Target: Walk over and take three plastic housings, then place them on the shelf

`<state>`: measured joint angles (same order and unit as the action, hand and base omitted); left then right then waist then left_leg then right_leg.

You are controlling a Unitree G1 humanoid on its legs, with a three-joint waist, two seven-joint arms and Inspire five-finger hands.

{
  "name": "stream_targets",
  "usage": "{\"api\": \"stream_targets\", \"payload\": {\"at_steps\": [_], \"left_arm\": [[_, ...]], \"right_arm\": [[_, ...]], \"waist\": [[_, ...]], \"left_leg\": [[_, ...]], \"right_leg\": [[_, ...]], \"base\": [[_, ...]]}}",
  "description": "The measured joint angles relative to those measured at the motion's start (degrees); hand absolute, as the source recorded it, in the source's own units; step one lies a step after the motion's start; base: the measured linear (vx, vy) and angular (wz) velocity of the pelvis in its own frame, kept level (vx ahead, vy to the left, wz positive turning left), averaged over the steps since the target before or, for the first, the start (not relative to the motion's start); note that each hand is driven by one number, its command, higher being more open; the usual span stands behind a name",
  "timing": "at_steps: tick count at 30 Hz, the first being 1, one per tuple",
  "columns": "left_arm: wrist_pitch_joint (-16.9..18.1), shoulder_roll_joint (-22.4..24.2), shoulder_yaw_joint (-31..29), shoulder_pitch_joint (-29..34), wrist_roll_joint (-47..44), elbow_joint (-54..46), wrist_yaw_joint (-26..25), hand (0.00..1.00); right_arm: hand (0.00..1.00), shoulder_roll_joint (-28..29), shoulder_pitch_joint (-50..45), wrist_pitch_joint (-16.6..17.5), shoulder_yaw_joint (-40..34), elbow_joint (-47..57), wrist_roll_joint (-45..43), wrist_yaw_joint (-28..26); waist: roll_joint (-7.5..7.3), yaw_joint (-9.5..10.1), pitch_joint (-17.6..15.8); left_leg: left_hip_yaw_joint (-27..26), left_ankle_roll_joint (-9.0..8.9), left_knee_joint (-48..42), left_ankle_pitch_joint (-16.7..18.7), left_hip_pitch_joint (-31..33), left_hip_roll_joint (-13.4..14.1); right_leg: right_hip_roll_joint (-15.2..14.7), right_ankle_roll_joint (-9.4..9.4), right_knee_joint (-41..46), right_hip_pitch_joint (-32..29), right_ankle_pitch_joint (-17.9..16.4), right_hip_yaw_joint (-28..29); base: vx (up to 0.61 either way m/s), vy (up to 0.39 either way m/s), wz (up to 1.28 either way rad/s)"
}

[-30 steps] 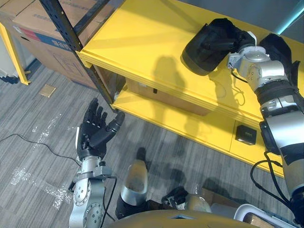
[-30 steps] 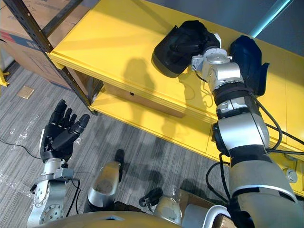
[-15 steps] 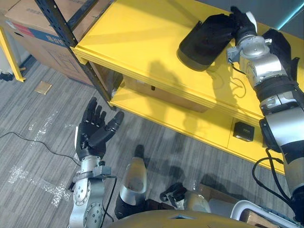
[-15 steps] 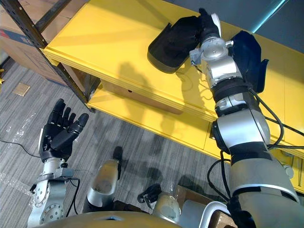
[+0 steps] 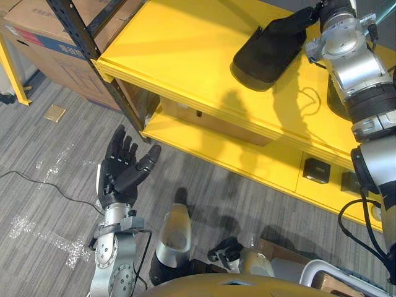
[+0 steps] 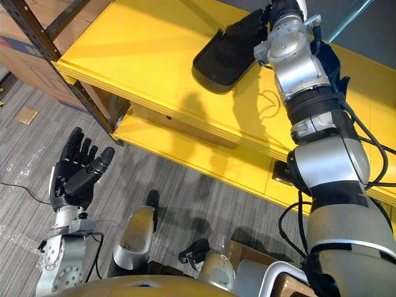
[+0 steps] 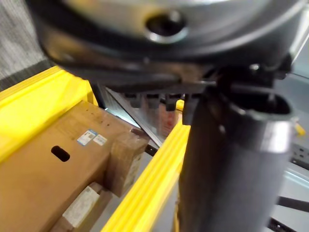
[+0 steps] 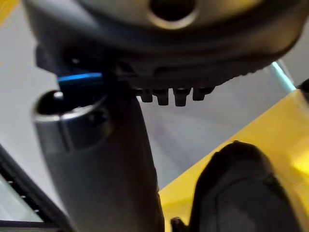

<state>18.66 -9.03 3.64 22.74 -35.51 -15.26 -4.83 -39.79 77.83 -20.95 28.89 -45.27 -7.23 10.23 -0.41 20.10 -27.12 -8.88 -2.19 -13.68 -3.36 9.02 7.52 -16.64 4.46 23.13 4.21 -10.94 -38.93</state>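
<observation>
A black plastic housing lies on the top yellow shelf. A second dark housing lies farther right on the same shelf, partly hidden behind my right forearm. My right hand is raised just past the first housing's far end and holds nothing. In the right wrist view its thumb is straight and a housing shows as a dark shape below it. My left hand is open, palm up, over the grey floor in front of the shelf.
A black shelf upright stands at the shelf's left corner, with cardboard boxes behind it. On the lower yellow shelf sit a cardboard box and a small black box. A white bin is at the bottom right.
My right hand has let go of the first housing and lifted up and away from it. The housing stays on the shelf. My left hand has not moved.
</observation>
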Motion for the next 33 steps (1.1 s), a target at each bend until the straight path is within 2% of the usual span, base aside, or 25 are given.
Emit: {"api": "stream_targets", "payload": {"at_steps": [5, 7, 10, 17, 23, 28, 30, 33], "left_arm": [[-0.01, 0.01, 0.06, -0.04, 0.14, 0.00, 0.07, 1.00], [-0.03, 0.01, 0.06, 0.02, 0.14, 0.00, 0.27, 1.00], [-0.09, 0.02, 0.11, 0.01, 0.14, 0.00, 1.40, 1.00], [-0.66, 0.01, 1.20, -1.00, 0.13, -0.03, 1.44, 1.00], [-2.77, -0.11, 1.32, -2.94, 0.14, -0.95, 1.03, 1.00], [-2.86, -0.48, 1.32, -3.45, 0.14, -3.15, -0.61, 1.00], [-2.86, -0.48, 1.25, -4.37, 0.14, -3.28, -0.82, 1.00], [-2.86, -0.51, 1.00, -5.33, 0.13, -3.28, -1.21, 1.00]], "right_arm": [[1.00, -0.62, 0.05, -7.65, 1.36, -0.19, -0.06, -3.90], [1.00, -0.90, 1.40, -11.29, 3.11, -2.30, -0.15, -7.93], [1.00, -0.96, 2.18, -12.98, 3.37, -4.49, -0.19, -11.27], [1.00, -0.91, 2.98, -13.45, 4.92, -7.09, -1.78, -16.23], [1.00, -0.08, 2.83, -13.05, 4.04, -12.69, -2.53, -19.59], [1.00, 1.46, 1.51, -10.38, 2.94, -12.29, -0.90, -19.24], [1.00, 1.55, 1.25, -10.14, 1.93, -12.38, -0.27, -19.07], [1.00, 1.55, -0.14, -7.41, 1.98, -12.36, 1.53, -19.14]], "waist": [[-0.14, -0.05, 0.07], [-0.18, -0.06, 0.08], [-0.30, -0.05, 0.10], [-0.81, -0.12, 0.28], [-0.94, -0.47, 0.23], [-1.08, -1.71, 0.20], [-1.08, -1.55, 0.20], [-1.15, -1.47, 0.22]], "left_leg": [[-0.55, -0.06, 1.05, -0.30, -1.15, -0.03], [-1.05, -0.07, 2.01, -0.70, -1.84, -0.07], [-1.72, -0.10, 2.27, -0.72, -2.10, -0.08], [-3.13, -0.29, 3.81, -1.47, -2.70, 0.04], [-3.94, -0.27, 6.33, -2.75, -3.50, -0.34], [-4.33, -0.10, 7.02, -3.17, -3.59, -0.84], [-4.43, 0.02, 7.16, -3.26, -3.59, -1.05], [-4.44, 0.10, 7.68, -3.62, -3.60, -1.21]], "right_leg": [[-0.05, 0.12, -0.04, 0.41, 0.08, 0.31], [-0.03, 0.14, -0.15, 0.40, 0.11, 0.74], [0.12, 0.13, -0.14, 0.06, 0.11, 1.35], [0.28, 0.08, -0.05, -1.33, 0.12, 2.91], [-0.22, -0.05, 0.20, -2.35, 0.09, 3.53], [-0.87, -0.29, 1.16, -3.28, -0.10, 4.01], [-1.27, -0.59, 1.70, -3.54, -0.34, 3.95], [-1.41, -0.88, 1.81, -3.79, -0.51, 3.92]], "base": [[0.01, 0.003, -0.05], [0.01, -0.003, -0.07], [0.00, 0.006, -0.10], [0.00, 0.000, -0.10], [-0.01, 0.010, -0.05], [-0.01, 0.006, -0.03], [-0.02, 0.040, 0.00], [0.00, 0.000, 0.00]]}}
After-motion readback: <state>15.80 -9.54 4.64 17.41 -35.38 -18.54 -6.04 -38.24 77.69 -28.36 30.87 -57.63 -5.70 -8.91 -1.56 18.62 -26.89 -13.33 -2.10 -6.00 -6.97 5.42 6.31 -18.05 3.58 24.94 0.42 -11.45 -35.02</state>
